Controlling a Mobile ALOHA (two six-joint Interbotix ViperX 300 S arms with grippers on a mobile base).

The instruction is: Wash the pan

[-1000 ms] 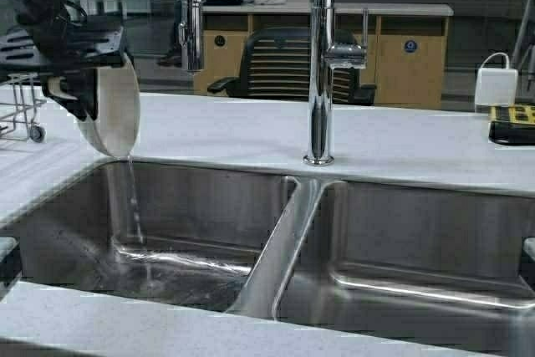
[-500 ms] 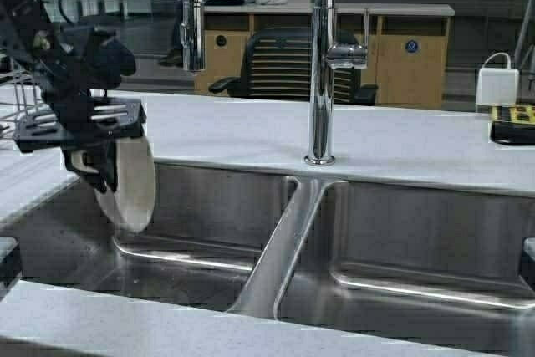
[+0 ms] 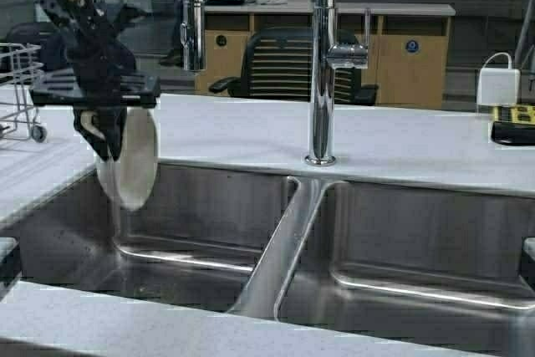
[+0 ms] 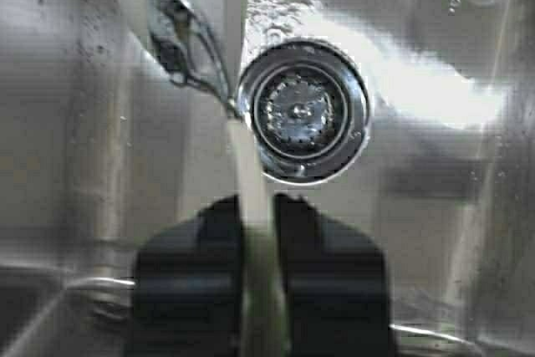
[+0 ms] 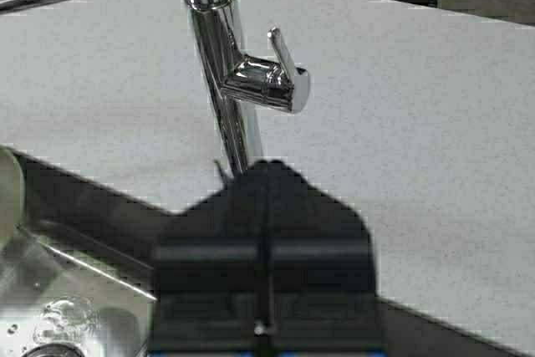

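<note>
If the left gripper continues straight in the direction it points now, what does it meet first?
The left gripper points down into the left sink basin, shut on the rim of the pan, held on edge. Straight on, the pan's lower edge would probably meet the basin floor near the drain; depth is unclear.
</note>
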